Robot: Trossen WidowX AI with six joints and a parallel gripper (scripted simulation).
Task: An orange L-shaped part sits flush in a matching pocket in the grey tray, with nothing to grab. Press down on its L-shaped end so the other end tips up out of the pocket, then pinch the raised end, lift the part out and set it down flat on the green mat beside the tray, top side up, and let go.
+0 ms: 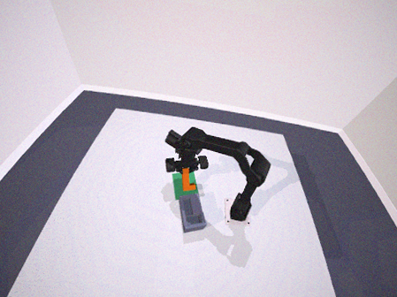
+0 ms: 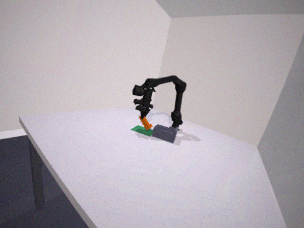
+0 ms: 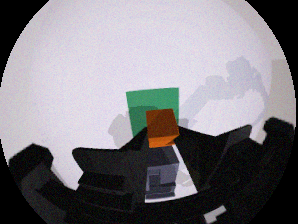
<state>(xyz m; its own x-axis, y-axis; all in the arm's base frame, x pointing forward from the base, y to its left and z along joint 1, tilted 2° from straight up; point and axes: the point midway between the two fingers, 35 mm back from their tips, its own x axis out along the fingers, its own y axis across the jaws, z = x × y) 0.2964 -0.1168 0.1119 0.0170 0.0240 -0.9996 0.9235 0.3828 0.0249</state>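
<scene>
The orange L-shaped part (image 1: 186, 182) (image 2: 146, 123) (image 3: 162, 122) hangs steeply tilted from my gripper (image 1: 186, 169) (image 2: 142, 117) (image 3: 158, 128), which is shut on its straight end. Its L-shaped end points down and towards the tray. That low end is over or close above the green mat (image 1: 178, 192) (image 2: 137, 128) (image 3: 152, 97); whether it touches the mat I cannot tell. The grey tray (image 1: 195, 227) (image 2: 163, 135) (image 3: 163, 156) stands right beside the mat, and its pocket is empty. In the wrist view the part's L-shaped end is hidden behind the held end.
The arm's base plate (image 1: 228, 215) is on the tray's right in the top view. The arm (image 1: 220, 143) (image 2: 164, 80) arches from the base to above the mat. The tray's raised walls stand close to the part's low end.
</scene>
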